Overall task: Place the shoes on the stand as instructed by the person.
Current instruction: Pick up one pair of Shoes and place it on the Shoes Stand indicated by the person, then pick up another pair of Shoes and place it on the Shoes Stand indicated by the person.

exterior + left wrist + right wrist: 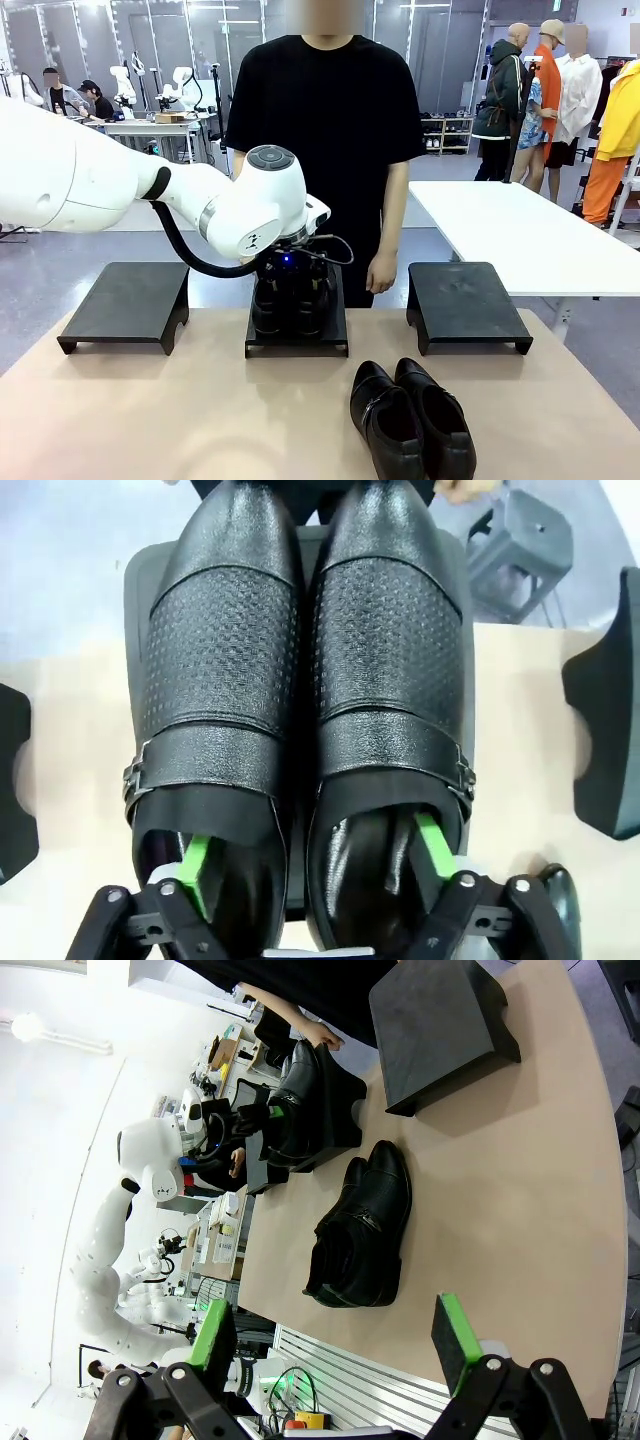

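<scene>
Sitting inside the shoes [225,660], left fingers [198,868] spread

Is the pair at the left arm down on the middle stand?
Yes, down: both shoes sit flat on the middle stand; left fingers spread apart inside them.

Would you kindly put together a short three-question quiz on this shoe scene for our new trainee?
1. True or false: a pair of shoes sits on the middle stand.
2. Where does the other pair lie? A) on the left stand B) on the right stand C) on the table
3. Fill in: the left end effector has one finger ___ each shoe on the stand.
Key: 1 true; 2 C; 3 inside.
</scene>
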`<state>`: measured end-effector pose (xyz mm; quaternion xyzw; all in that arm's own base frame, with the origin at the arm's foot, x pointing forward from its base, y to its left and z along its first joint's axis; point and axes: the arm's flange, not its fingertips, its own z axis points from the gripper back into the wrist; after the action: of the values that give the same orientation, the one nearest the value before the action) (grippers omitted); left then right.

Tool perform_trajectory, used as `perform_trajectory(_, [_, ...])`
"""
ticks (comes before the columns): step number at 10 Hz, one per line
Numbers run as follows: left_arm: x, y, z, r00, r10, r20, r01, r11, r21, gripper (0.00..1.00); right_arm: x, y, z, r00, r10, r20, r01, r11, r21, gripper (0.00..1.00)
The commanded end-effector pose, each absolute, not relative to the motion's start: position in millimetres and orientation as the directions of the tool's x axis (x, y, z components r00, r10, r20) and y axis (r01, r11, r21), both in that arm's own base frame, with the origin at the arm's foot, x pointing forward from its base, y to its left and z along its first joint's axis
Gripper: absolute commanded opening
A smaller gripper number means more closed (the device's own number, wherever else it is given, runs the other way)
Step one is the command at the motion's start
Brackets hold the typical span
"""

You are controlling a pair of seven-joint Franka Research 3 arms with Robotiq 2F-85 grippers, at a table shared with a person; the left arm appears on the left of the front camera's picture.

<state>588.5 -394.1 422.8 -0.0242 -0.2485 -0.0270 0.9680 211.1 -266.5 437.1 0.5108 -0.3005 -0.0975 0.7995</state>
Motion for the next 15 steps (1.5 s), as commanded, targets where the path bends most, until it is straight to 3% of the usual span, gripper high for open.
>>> perform_trajectory(1, [577.4, -392.1, 432.9, 0.878, -0.024, 0.477, 0.052, 0.998, -0.046, 1.0, 210.8, -267.9, 438.6, 0.79, -0.462, 0.403, -0.177, 0.457, 0.872, 1.0])
perform_trajectory(15, [587.2, -394.9, 426.8, 0.873, -0.04, 0.486, 0.066, 0.997, -0.036, 1.0, 210.8, -267.9, 438.6, 0.79, -0.462, 0.403, -0.177, 0.457, 0.872, 1.0])
